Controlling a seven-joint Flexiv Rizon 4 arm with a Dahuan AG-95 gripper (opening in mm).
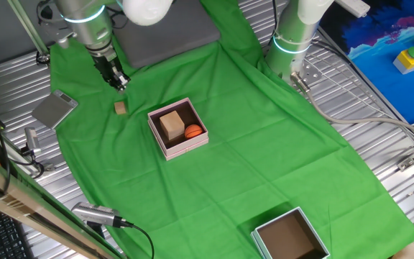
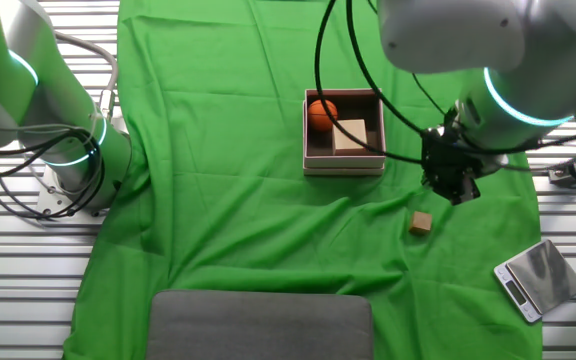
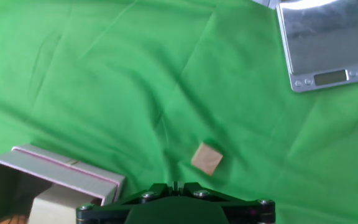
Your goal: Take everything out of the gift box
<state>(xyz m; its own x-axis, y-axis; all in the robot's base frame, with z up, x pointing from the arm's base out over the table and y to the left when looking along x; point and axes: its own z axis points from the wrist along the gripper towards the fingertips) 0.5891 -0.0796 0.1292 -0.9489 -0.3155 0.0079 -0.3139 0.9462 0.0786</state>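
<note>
The gift box [image 1: 185, 147] with pale pink walls sits mid-cloth, also seen in the other fixed view [image 2: 344, 165] and at the hand view's lower left [image 3: 61, 174]. Inside it lie a tan wooden cube [image 1: 171, 124] [image 2: 349, 136] [image 3: 55, 208] and a smaller orange ball [image 1: 193, 132] [image 2: 322, 114]. My gripper [image 1: 121, 84] [image 2: 460, 192] [image 3: 174, 185] hangs above the cloth, off to the side of the box and apart from it. Its jaws are shut together with nothing between them.
A small brown wooden block [image 1: 121, 107] [image 2: 421, 223] [image 3: 207, 158] lies on the green cloth just below the gripper. A silver scale [image 1: 54, 109] [image 3: 325, 43] sits beyond it. A larger teal-grey box [image 1: 291, 236] stands at the cloth's near edge, and a grey pad [image 1: 167, 36] at the far end.
</note>
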